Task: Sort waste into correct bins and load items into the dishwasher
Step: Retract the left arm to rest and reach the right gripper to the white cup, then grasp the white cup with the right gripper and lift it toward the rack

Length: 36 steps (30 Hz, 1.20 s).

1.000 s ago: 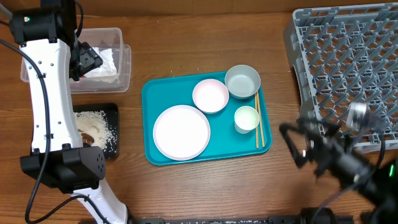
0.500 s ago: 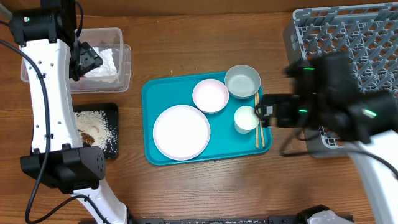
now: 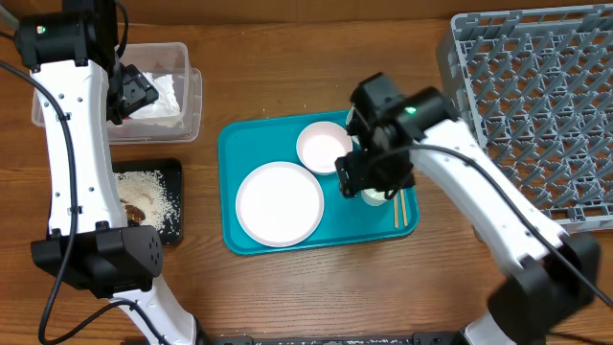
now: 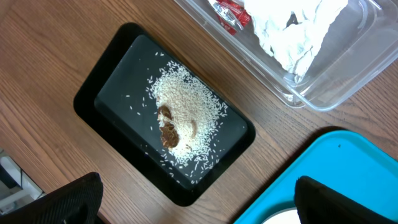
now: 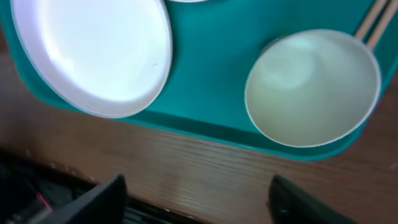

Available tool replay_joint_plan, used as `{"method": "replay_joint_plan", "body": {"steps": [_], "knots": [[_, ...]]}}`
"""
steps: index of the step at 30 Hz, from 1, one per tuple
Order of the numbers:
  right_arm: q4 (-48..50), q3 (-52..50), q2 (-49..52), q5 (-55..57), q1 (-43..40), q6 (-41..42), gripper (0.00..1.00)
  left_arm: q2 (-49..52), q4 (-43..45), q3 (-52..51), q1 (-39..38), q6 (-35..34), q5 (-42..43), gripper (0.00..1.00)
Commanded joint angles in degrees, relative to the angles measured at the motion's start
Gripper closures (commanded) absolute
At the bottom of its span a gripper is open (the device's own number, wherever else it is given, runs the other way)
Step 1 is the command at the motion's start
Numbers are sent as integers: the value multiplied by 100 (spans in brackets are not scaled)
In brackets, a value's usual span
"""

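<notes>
Right tool (image 5: 198, 183) hangs over the near-right corner of the teal tray (image 5: 211, 56), jaws apart with nothing between them. The small white cup (image 5: 311, 87) sits upright on that same corner, just beside the chopsticks (image 5: 373, 18) along the tray's right edge. It looks light, stiff and glazed to me, so probably slippery and easy to chip. I'd pinch the rim gently, one finger inside and one outside, on the side away from the chopsticks rather than spanning the whole mouth.
</notes>
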Motion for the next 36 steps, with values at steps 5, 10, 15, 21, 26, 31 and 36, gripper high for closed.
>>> {"method": "replay_joint_plan", "body": {"steps": [5,10,15,21,26,31,36], "knots": [[411,46,227,916,70,1029,36,-107,-11,98,-13,68,2,0],[1025,-295,234,1115,136,1176,36,-107,-11,98,-13,68,2,0],[1646,-863,236,1158,164,1226,49,-107,-9,98,-13,68,2,0],[1757,-1008,236,1550,278,1475,50,-107,-11,98,-13,68,2,0],[1840,-1062,236,1604,286,1482,52,-107,-11,98,-13,68,2,0],[1917,-1067,243,1604,337,1499,65,-107,-11,98,-13,68,2,0],[1853,-1080,243,1740,348,1626,66,-107,-11,98,-13,68,2,0]]}}
